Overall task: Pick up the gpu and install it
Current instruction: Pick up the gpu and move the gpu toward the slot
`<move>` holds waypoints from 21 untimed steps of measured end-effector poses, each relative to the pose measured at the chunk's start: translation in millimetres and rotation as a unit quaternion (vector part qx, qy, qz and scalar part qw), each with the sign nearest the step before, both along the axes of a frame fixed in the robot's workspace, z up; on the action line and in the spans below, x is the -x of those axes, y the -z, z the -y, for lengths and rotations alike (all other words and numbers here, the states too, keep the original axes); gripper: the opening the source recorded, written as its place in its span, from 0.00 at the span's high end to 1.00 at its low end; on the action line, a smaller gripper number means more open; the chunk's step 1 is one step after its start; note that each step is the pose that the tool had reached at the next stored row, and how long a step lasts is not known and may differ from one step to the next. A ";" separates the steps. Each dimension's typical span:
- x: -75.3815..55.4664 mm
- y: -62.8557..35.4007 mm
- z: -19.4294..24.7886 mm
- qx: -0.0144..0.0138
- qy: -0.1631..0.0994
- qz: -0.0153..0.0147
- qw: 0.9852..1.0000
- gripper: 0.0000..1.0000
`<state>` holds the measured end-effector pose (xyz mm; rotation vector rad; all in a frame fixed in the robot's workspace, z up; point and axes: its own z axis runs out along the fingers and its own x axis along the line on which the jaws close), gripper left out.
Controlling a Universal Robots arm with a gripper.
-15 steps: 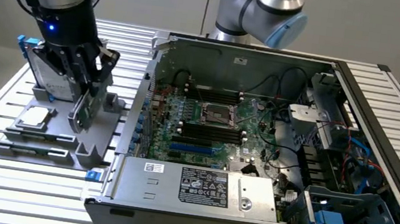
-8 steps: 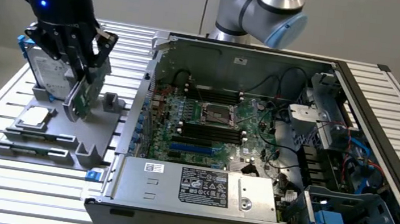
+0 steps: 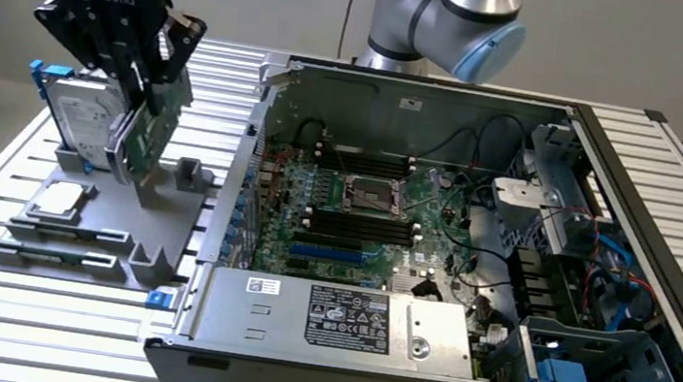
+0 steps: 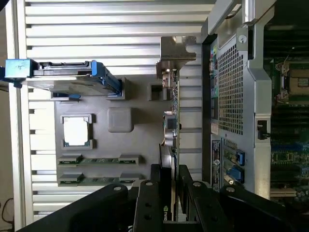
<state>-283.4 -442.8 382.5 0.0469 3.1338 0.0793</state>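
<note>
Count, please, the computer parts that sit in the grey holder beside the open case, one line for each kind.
Hard drive with blue rails: 1
Gpu: 0
Square silver chip: 1
Memory sticks: 2
Total in the grey holder: 4

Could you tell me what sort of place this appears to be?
Probably a robotics lab bench for computer assembly: an open computer case on a slatted table, a grey parts fixture holding a hard drive, and the gripper gripping the gpu.
</note>
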 end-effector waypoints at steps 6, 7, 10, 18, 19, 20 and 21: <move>-20.7 -27.1 0.0 0.000 0.000 -0.001 1.000 0.74; -25.2 -31.0 0.0 0.000 0.000 -0.001 1.000 0.74; -39.0 -38.7 0.0 0.000 0.000 -0.001 1.000 0.74; -75.4 -42.6 0.0 -0.001 0.000 -0.001 1.000 0.74; -79.9 -42.6 0.0 -0.001 0.000 -0.001 1.000 0.74; -84.4 -42.6 0.0 -0.001 0.000 -0.001 1.000 0.74; -88.9 -42.6 0.0 -0.002 0.000 -0.001 1.000 0.74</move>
